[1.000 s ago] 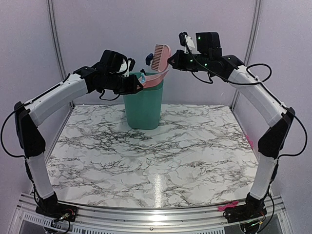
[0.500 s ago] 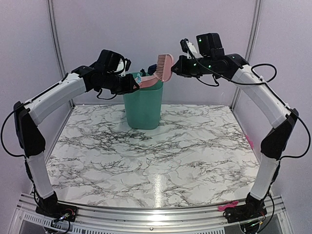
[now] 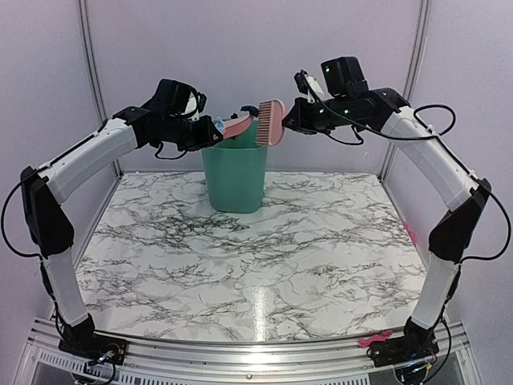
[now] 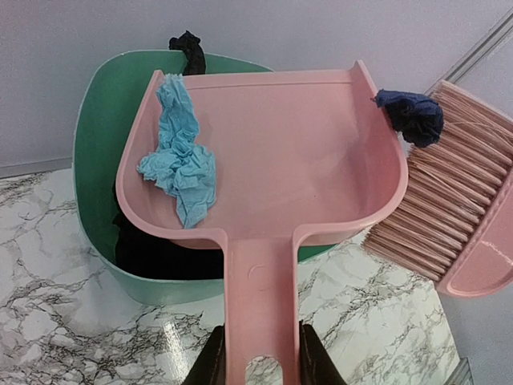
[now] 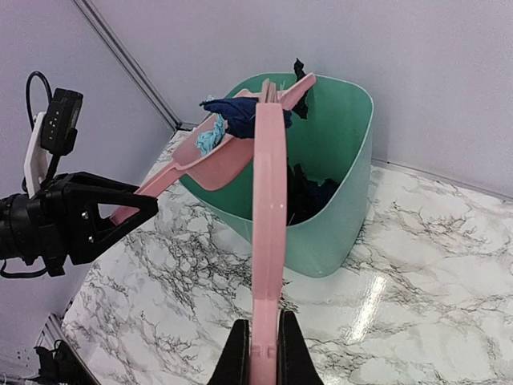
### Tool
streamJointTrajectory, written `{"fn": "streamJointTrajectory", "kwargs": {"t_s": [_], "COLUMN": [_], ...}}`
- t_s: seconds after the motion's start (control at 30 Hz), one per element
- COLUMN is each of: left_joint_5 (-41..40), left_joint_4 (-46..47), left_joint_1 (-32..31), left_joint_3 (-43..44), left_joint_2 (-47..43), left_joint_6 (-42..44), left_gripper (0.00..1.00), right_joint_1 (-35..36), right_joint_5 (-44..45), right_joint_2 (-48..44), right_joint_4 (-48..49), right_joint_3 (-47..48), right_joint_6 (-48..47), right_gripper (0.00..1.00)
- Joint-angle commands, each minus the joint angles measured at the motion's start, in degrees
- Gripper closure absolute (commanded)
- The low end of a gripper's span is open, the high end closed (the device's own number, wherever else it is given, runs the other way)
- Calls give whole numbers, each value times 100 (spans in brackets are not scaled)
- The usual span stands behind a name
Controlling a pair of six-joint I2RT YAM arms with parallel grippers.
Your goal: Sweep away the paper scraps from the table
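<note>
White marble table [image 3: 256, 241] holds a green plastic bin [image 3: 234, 180]. Left gripper [image 4: 256, 359] squeezes the flat pink plastic dustpan [image 4: 280, 136] over it so the crumpled light-blue paper scrap [image 4: 180, 156] can drop in. Right gripper [image 5: 262, 353] pinches the pink bristly brush [image 4: 449, 204], ready to push a dark navy scrap [image 4: 410, 116] off

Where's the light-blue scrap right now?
Left wrist view: the light-blue scrap lies on the left side of the pink dustpan, held over the green bin.

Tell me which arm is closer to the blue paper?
Left arm: its jaws hold the dustpan handle behind the blue scrap. Right arm holds the brush past the dustpan's far edge.
</note>
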Motion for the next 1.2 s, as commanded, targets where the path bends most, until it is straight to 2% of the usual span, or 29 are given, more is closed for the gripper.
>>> {"fn": "streamJointTrajectory", "kwargs": {"t_s": [0.0,0.13,0.23,0.3,0.47,0.67,0.93,1.17], "left_joint_5": [170,482,553,549,469,475,691,974], "left_joint_4": [213,245,261,266,284,299,395,672], "left_joint_1": [43,43,43,43,43,87,87,105], "left_joint_3": [125,95,58,14,-127,-99,-124,-19], "left_joint_2": [-157,-36,-40,-85,-213,-190,-62,-171], "left_joint_6": [-155,-282,-344,-354,-356,-547,-1060,-1831], "left_gripper": [100,100,100,100,100,100,100,100], "right_joint_1": [-36,-29,-42,-52,-46,-47,-47,-46], "right_joint_5": [-229,-379,-363,-396,-436,-129,91,437], "right_joint_2": [4,119,564,736,684,-13,-737,-1415], "right_joint_4": [364,873,616,556,613,775,770,951], "right_joint_3": [52,257,1051,1220,693,-140,-335,-888], "right_joint_6": [-104,-155,-291,-294,-315,-299,-174,-105], "right_gripper": [100,100,100,100,100,100,100,100]}}
